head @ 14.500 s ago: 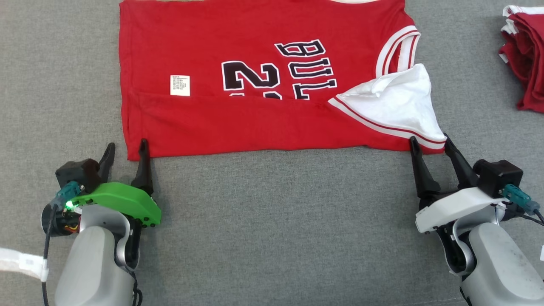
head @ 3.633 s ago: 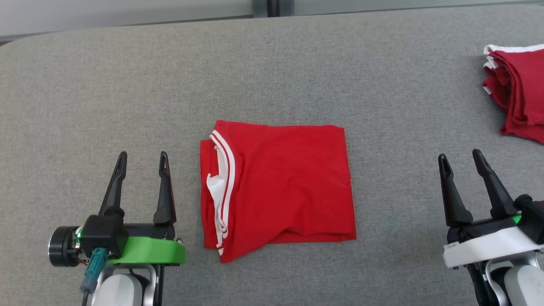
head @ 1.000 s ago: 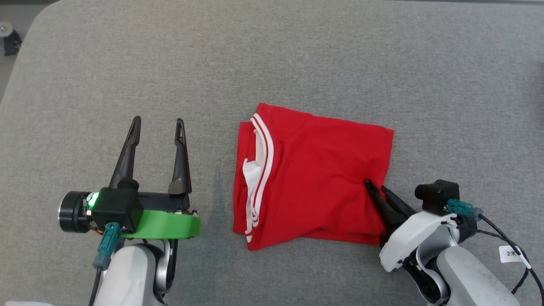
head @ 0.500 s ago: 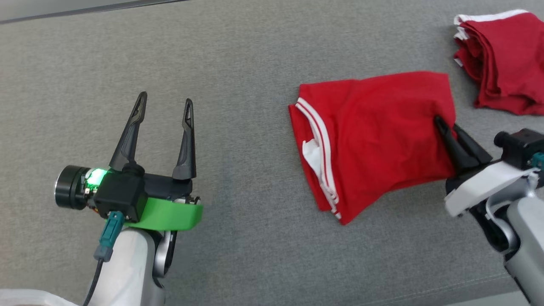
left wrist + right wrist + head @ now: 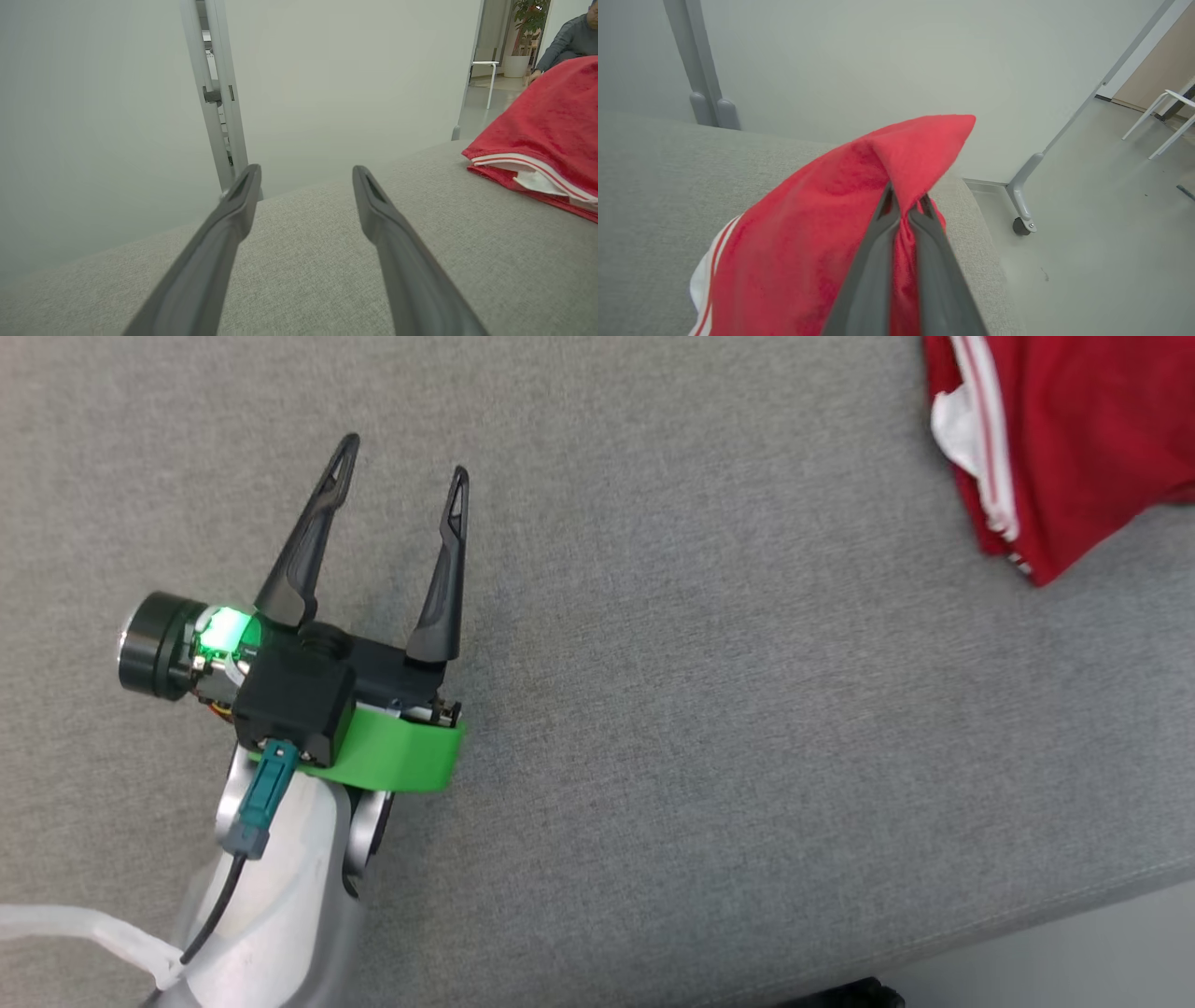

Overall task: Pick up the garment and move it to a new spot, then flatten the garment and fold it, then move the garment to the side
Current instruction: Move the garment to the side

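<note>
The folded red garment with white-striped trim lies at the top right of the head view, cut off by the frame edge. In the right wrist view my right gripper is shut on a raised fold of the garment, near the cushion's corner. My left gripper stands open over bare grey fabric, well left of the garment, with nothing between its fingers. From the left wrist the garment lies off to the right of that gripper.
The grey cushioned surface ends at a front edge at the lower right, with pale floor beyond. A wheeled partition leg stands on the floor past the cushion's corner. A seated person is far off.
The head camera has swung, so the scene has shifted. The right gripper has carried the garment farther right, away from the left gripper. The left gripper stays open.
</note>
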`<state>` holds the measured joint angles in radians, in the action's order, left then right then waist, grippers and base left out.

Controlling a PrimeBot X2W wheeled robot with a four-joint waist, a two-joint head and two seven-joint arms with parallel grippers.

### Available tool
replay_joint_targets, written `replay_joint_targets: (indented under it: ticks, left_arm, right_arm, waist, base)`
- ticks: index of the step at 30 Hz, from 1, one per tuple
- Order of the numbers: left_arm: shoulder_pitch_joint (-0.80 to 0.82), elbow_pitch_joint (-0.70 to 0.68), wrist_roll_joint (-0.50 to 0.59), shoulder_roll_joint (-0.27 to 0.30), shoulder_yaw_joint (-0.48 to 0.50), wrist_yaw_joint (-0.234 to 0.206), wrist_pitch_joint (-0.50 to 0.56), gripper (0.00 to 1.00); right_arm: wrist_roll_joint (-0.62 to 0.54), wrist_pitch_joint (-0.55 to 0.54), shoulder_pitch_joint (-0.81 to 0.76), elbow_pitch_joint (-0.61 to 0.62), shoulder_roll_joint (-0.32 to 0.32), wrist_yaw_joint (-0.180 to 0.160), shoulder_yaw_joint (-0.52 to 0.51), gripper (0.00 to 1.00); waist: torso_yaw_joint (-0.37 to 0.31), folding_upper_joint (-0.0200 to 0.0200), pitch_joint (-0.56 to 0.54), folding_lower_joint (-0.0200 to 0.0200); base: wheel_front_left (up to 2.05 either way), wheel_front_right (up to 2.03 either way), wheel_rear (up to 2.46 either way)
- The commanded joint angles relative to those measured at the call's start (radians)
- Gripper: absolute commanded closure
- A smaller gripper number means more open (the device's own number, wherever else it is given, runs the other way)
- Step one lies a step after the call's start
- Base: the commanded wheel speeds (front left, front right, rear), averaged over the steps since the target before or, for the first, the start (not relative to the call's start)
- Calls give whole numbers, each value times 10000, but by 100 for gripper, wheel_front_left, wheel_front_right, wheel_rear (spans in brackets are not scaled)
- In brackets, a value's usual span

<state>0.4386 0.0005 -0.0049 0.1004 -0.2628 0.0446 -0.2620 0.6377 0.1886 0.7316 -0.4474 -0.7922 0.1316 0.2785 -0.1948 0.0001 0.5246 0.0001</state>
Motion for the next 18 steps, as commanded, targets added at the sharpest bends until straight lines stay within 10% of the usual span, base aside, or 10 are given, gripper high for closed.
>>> replay_joint_targets:
  ticks: [1, 7, 9, 18]
  left_arm:
    - [302, -44, 67, 86, -35, 69, -11, 0]
    - [730, -107, 213, 210, -195, 133, 32, 0]
    - [800, -94, 254, 238, -249, 147, 39, 0]
    - [703, 168, 134, 235, -338, 3, 9, 0]
  right_arm:
    - [170, 52, 252, -345, -220, -21, -122, 100]
    - [722, 283, 753, -1868, -509, -21, -302, 91]
    - [645, 389, 876, -2480, -430, -21, -300, 0]
    - [29, 778, 764, -3540, 137, -21, -1345, 0]
  waist:
    - [133, -1, 987, -1]
    - [212, -1, 1537, -1]
    - [216, -1, 1598, -1]
    - [195, -1, 1142, -1]
  base:
    - [0, 0, 0]
    - [0, 0, 0]
    - [0, 0, 0]
    - [0, 0, 0]
